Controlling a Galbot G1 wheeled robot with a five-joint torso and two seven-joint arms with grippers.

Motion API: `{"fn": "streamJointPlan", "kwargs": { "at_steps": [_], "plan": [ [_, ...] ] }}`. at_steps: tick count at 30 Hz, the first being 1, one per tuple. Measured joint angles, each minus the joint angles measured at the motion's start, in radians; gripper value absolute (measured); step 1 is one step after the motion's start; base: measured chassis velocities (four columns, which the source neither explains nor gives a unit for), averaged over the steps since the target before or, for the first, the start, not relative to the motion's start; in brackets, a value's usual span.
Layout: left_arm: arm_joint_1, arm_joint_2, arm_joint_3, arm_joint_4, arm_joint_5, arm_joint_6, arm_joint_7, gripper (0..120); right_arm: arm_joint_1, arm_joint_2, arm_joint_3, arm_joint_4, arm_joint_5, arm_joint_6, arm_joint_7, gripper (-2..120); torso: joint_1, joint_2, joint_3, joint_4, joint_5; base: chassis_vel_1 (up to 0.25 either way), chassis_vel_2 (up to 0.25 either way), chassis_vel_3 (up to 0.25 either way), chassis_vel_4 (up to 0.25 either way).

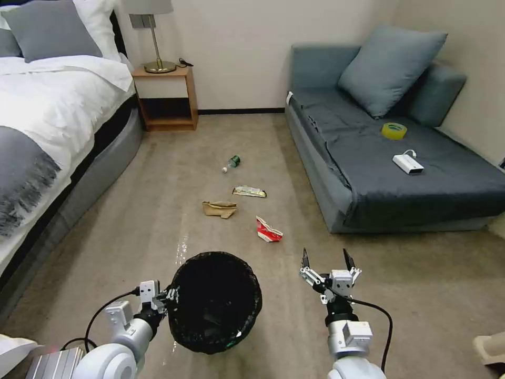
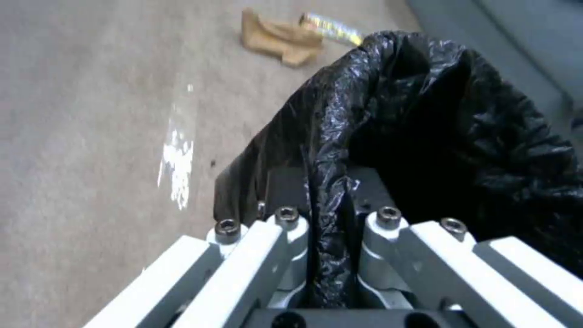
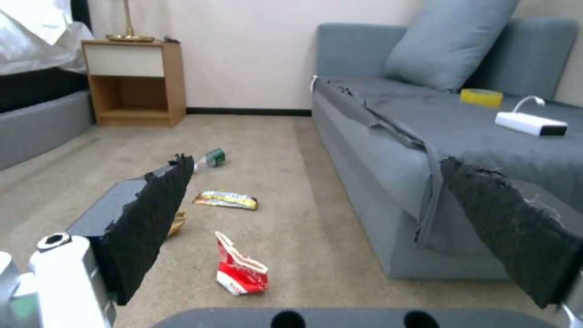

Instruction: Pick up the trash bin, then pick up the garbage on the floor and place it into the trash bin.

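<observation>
The trash bin [image 1: 214,301], round and lined with crinkled black plastic, is hanging above the carpet, its rim pinched in the closed left gripper [image 1: 167,298]; the right gripper [image 1: 328,261] is hovering wide open, holding nothing.

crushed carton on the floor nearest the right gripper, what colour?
Red and white: the crushed carton shows best in the right wrist view, lying on the carpet.

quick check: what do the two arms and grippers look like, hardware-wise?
Both arms are silver-white with rounded joint housings and a boxy white module near the wrist, each trailing a looped black cable. The left gripper and right gripper have white-and-silver linkage bars fastened with hex-socket bolts. The right one's fingers are black, faced with rough, ragged-edged black pads.
</observation>
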Motion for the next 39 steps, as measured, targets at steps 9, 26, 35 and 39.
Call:
{"fn": "streamJointPlan", "kwargs": {
  "at_steps": [9, 26, 35, 39],
  "plan": [
    [0.010, -0.087, -0.111, -0.066, 0.034, -0.041, 0.028, 6, -0.041, -0.049, -0.004, 0.055, -0.028, -0.026, -0.025, 100, 0.000, 0.000, 0.000, 0.0000, 0.0000, 0.000, 0.000, 0.000, 0.000],
    [0.014, -0.101, -0.201, -0.135, -0.047, -0.044, 0.005, 6, -0.060, -0.063, -0.039, 0.053, -0.014, -0.015, -0.043, 100, 0.000, 0.000, 0.000, -0.0001, -0.0001, 0.000, 0.000, 0.000, 0.000],
    [0.004, -0.090, -0.226, -0.122, -0.051, -0.057, 0.005, 6, -0.059, -0.071, -0.044, 0.055, -0.002, -0.037, -0.047, 100, 0.000, 0.000, 0.000, -0.0001, -0.0001, 0.000, 0.000, 0.000, 0.000],
    [0.000, -0.086, -0.236, -0.118, -0.039, -0.062, 0.008, 6, -0.059, -0.069, -0.047, 0.055, -0.003, -0.041, -0.054, 100, 0.000, 0.000, 0.000, -0.0001, -0.0001, 0.000, 0.000, 0.000, 0.000]
  ]
}}
